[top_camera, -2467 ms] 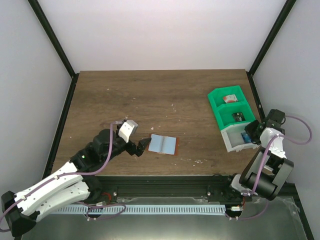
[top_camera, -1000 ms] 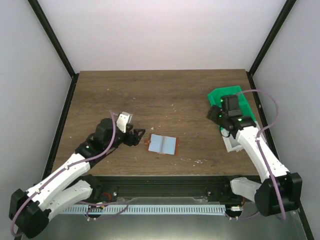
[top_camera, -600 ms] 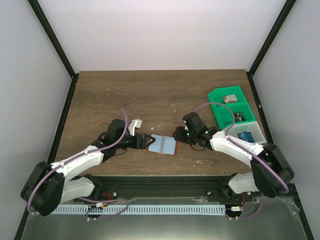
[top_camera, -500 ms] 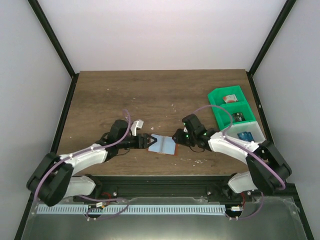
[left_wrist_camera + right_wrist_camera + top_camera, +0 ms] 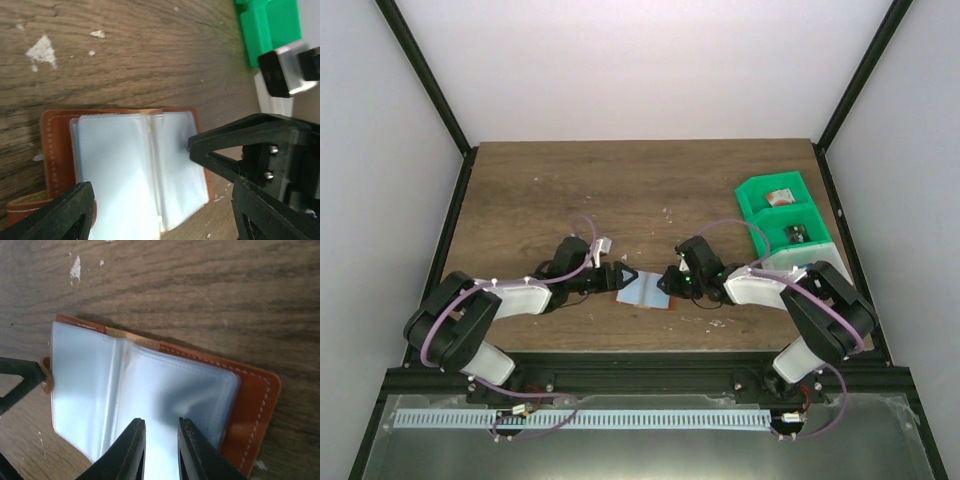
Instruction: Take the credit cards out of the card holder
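The card holder [image 5: 642,290] lies open on the table, with a reddish-brown leather rim and pale blue-grey inner faces. It also shows in the left wrist view [image 5: 125,165] and the right wrist view [image 5: 150,385]. No card shows in its sleeves. My left gripper [image 5: 623,278] is wide open at its left edge [image 5: 160,220]. My right gripper [image 5: 668,282] is at its right edge, jaws a narrow gap apart over the right inner face [image 5: 161,455], with nothing between them. A reddish-and-white card [image 5: 780,196] and a dark card [image 5: 795,234] lie in the bins.
Two green bins [image 5: 760,190] stand at the right, with a white bin [image 5: 820,262] in front, partly behind my right arm. The green bin shows at the top right of the left wrist view [image 5: 270,25]. Pale flecks dot the wooden table.
The right arm swung from the bins to the holder's right edge. The left gripper moved right to the holder's left edge. The holder stayed open in place.
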`<state>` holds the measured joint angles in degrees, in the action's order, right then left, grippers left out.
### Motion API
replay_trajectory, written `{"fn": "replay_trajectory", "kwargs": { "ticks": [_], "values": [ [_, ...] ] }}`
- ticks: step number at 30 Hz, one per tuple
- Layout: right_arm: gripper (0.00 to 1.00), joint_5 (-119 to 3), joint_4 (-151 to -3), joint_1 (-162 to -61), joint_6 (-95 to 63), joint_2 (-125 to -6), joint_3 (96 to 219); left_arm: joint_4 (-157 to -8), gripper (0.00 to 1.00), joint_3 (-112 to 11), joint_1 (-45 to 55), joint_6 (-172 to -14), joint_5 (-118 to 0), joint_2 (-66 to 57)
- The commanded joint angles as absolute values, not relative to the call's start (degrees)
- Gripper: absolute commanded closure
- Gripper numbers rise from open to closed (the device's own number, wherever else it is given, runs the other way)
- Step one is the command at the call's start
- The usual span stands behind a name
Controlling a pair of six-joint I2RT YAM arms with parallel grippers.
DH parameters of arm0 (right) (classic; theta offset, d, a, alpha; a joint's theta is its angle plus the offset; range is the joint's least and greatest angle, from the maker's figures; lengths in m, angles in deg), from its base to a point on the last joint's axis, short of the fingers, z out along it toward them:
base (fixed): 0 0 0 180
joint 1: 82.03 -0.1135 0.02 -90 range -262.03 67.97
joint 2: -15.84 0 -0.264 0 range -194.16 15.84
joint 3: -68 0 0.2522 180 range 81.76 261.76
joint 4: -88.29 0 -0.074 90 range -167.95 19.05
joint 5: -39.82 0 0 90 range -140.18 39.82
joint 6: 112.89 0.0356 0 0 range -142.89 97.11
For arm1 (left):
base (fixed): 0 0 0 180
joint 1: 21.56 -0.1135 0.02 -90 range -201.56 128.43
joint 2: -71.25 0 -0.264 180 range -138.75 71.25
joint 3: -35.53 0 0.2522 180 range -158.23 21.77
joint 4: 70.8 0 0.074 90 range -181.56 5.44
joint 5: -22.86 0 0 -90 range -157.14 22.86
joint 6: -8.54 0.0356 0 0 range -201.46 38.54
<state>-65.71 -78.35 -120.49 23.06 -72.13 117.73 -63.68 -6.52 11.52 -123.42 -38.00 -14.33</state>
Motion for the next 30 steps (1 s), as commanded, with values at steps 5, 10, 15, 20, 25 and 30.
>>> {"fn": "replay_trajectory", "kwargs": {
  "ticks": [5,10,15,20,25,30],
  "values": [
    [0.83,-60.96,-81.65,-120.99,19.96,-76.66,116.74,-57.11,0.23,-5.57,11.42,-125.29,-36.27,-20.58],
    [0.84,-59.31,-82.27,-120.97,15.07,-79.07,118.54,-51.25,0.27,-5.36,12.43,-130.31,-30.80,-23.48],
    [0.84,-59.65,-83.75,-120.97,14.93,-80.74,118.63,-51.66,0.27,-5.66,13.74,-131.42,-31.71,-23.41],
    [0.84,-58.42,-84.40,-120.88,13.59,-81.04,117.88,-52.82,0.28,-5.02,14.02,-131.50,-33.15,-22.37],
    [0.84,-56.95,-80.80,-120.88,11.09,-79.52,119.80,-60.81,0.25,-6.13,11.94,-128.51,-37.70,-16.64],
    [0.70,-58.70,-72.86,-120.96,11.02,-70.68,122.57,-76.20,0.22,-10.87,10.69,-121.65,-45.18,-5.14]
  ]
}}
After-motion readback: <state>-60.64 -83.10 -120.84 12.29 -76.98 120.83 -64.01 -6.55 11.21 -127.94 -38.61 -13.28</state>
